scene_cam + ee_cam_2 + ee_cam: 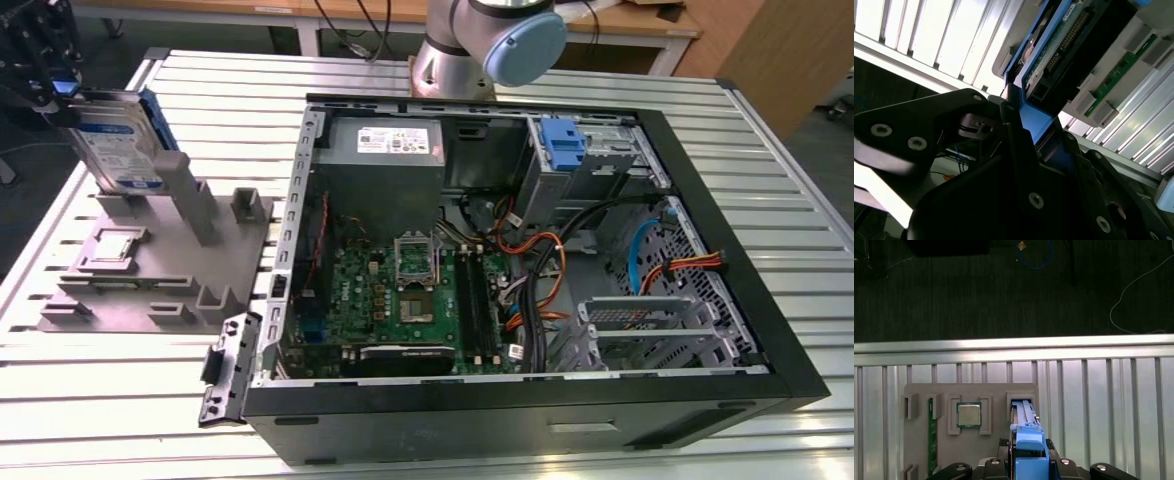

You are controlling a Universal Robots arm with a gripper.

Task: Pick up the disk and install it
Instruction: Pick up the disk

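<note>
The end effector [54, 95] is pressed together on the disk [114, 145], pinching it by the blue carrier frame [1031, 122]. In the second wrist view the frame sits squeezed between the black fingers [1004, 107]. In the first wrist view the frame [1029, 447] runs straight out from the end effector [1029, 467], w/ the disk directly ahead of it.

In the exterior view the disk stands on edge, its long axis roughly vertical w/ a slight lean. The label face is turned toward approx 5 o'clock, and the end effector grips it from the top, at 11 o'clock. The disk's lower end is at a slot in the grey fixture [160, 280]. I can't tell whether it's seated there or just clear, since the fixture's post covers that corner.

The fixture rests on the slatted worktop [134, 420], at approx 9 o'clock from the open PC case [507, 410]. On the fixture [996, 390], in the first wrist view, a square chip [968, 415] sits in the pocket beside the disk's slot. A green memory stick [931, 435] lies beyond it. The end effector's body is cut off at the edge of the exterior view.
</note>
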